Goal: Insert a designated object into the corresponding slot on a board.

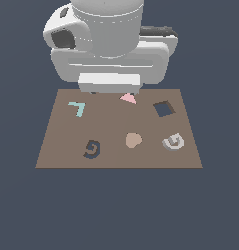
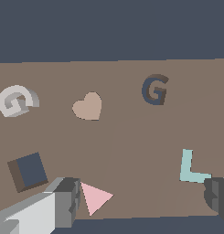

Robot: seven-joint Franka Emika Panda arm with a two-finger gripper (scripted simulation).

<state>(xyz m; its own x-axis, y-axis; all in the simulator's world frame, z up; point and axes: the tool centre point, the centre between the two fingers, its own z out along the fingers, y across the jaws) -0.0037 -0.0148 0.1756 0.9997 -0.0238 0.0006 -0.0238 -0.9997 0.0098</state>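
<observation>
Brown is the colour of the flat board (image 1: 62, 146), and everything of the task lies on it. Taking the tan heart (image 1: 133, 140) as the landmark: the light grey spiral piece (image 1: 173, 142) rests flat on the board just beside the heart, on the exterior view's right of it. The dark spiral slot (image 1: 92, 149) is on the other side of the heart, toward the exterior view's left, a little farther from it than the grey piece, and nothing is in it. A dark square hole (image 1: 163, 109) is beyond the heart, toward the arm and to the exterior view's right. A pink triangle (image 1: 128, 98) lies beyond the heart at the far edge of the board, and a light blue L-shaped piece (image 1: 77, 108) lies past the slot.

The tool (image 2: 141, 201) hangs over the far edge, above the triangle. Its fingers (image 2: 65, 201) stand wide apart and hold nothing; the grey piece is well away from them.
</observation>
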